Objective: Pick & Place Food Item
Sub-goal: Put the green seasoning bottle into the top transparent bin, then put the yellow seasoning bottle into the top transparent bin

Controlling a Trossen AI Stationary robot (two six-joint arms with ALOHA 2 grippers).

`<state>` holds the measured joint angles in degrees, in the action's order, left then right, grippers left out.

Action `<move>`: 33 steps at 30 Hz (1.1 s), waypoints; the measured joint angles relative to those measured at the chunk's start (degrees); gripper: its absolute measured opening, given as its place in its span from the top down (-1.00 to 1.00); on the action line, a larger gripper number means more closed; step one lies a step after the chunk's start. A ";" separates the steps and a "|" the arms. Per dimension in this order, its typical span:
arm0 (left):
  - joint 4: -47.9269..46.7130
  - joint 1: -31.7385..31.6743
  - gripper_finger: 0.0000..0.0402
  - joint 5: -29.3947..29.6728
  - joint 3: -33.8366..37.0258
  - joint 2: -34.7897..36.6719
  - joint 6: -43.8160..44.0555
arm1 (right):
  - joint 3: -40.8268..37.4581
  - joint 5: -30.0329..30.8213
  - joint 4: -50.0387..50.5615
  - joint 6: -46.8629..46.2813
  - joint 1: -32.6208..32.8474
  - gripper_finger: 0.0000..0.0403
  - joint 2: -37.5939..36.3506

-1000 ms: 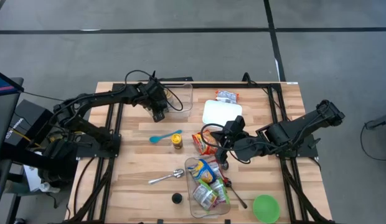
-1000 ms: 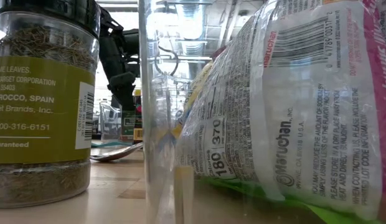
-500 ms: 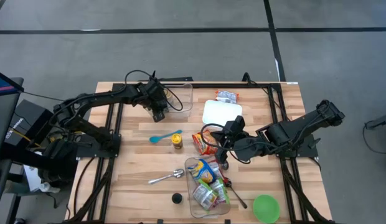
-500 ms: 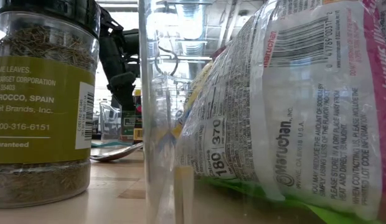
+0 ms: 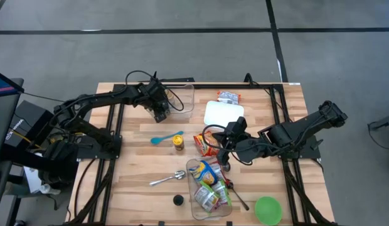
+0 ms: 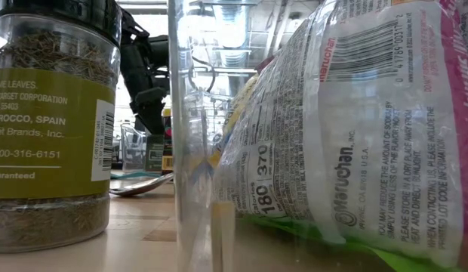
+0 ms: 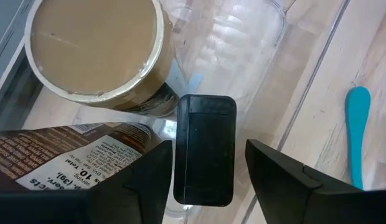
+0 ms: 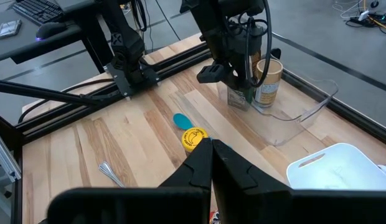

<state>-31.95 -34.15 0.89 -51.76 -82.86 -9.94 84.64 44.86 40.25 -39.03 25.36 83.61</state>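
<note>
Over the wooden table (image 5: 132, 163), left hand (image 5: 159, 114) hangs open above the clear bin (image 5: 182, 100), holding nothing.

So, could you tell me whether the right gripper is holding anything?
No, the right gripper is shut on nothing above the table.
</note>
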 joint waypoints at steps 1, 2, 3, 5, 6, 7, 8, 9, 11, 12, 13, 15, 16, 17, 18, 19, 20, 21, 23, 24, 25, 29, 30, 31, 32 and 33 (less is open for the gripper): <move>-0.01 0.00 0.02 -0.04 -0.01 0.10 0.68 | 0.00 0.00 0.00 0.00 0.00 0.99 0.00; 0.01 0.00 0.03 -0.16 -0.01 0.14 1.27 | 0.00 0.00 -0.02 0.00 0.00 0.99 0.00; -0.02 0.00 0.04 -0.22 -0.01 0.23 1.67 | 0.00 0.00 -0.01 0.00 0.00 0.99 0.00; -0.24 0.00 0.06 -0.26 -0.01 0.96 2.70 | 0.00 0.00 0.00 0.00 -0.02 0.99 0.00; -0.08 0.09 0.08 -0.26 -0.01 1.41 2.91 | 0.00 0.00 -0.02 0.00 -0.01 0.99 0.00; -0.18 0.11 0.09 -0.26 -0.01 1.99 2.94 | 0.00 0.00 -0.02 0.00 0.00 0.99 0.02; -0.34 0.11 0.10 -0.26 0.00 2.69 2.95 | 0.00 0.00 0.00 0.00 -0.02 0.99 0.02; -0.16 0.11 0.11 -0.26 0.00 3.60 2.95 | 0.00 0.00 -0.01 0.00 -0.02 0.99 0.01; -0.03 0.11 0.14 -0.26 -0.01 5.62 3.26 | 0.00 0.00 0.00 0.00 0.00 0.99 0.00; -0.06 0.11 0.15 -0.26 -0.01 6.75 3.77 | 0.00 0.00 -0.02 0.00 0.00 0.99 0.01; -0.04 0.11 0.16 -0.26 -0.01 7.91 4.43 | 0.00 0.00 -0.02 0.00 0.00 0.99 0.01; 0.01 0.11 0.17 -0.24 -0.01 10.38 6.03 | 0.00 0.00 -0.01 0.00 0.00 0.99 0.02; -0.06 0.13 0.18 -0.23 -0.01 11.64 7.30 | 0.00 0.00 -0.01 0.00 0.00 0.99 0.02; 0.02 0.13 0.19 -0.22 -0.01 12.98 8.71 | 0.00 0.00 0.00 0.00 -0.02 0.99 0.01; 0.12 0.13 0.19 -0.23 -0.01 14.27 10.37 | 0.00 0.00 0.00 0.00 -0.02 0.99 0.02; 0.00 0.13 0.20 -0.23 -0.01 15.72 12.61 | 0.00 0.00 0.00 0.02 0.00 0.99 0.02; 0.02 0.16 0.21 -0.24 -0.01 17.09 14.99 | 0.00 0.00 0.00 0.01 -0.01 0.99 0.01; 0.07 0.42 0.22 -0.25 -0.01 18.44 17.32 | 0.00 0.00 0.00 0.02 0.00 0.99 0.02; 0.05 1.11 0.24 -1.05 -0.01 21.17 21.99 | 0.00 0.00 0.00 0.02 0.00 0.99 0.00; 0.07 1.75 0.25 -1.70 -0.01 22.56 23.73 | 0.00 0.00 0.00 0.01 -0.02 0.99 0.02; 0.10 2.59 0.26 -2.64 -0.01 23.91 25.28 | 0.00 0.00 0.00 0.01 -0.01 0.99 0.01; 0.98 7.77 0.31 -5.29 -0.01 28.26 30.05 | 0.00 -0.02 0.00 0.02 -0.02 0.99 0.02; 1.56 9.46 0.32 -5.44 -0.01 29.25 31.36 | 0.00 -0.01 0.00 0.02 -0.01 0.99 0.02; 2.26 11.29 0.33 -5.42 -0.01 30.04 32.58 | 0.00 -0.02 0.00 0.02 -0.02 0.99 0.01; 2.72 13.23 0.34 -5.48 -0.01 30.77 33.86 | 0.00 -0.02 0.02 0.00 0.00 0.99 0.02; 3.01 15.26 0.35 -5.50 -0.01 31.39 34.92 | 0.00 -0.01 0.01 0.02 -0.02 0.99 0.00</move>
<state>-28.94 -18.89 -4.61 -51.77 -51.47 24.99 84.64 44.86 40.25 -39.00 25.35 83.62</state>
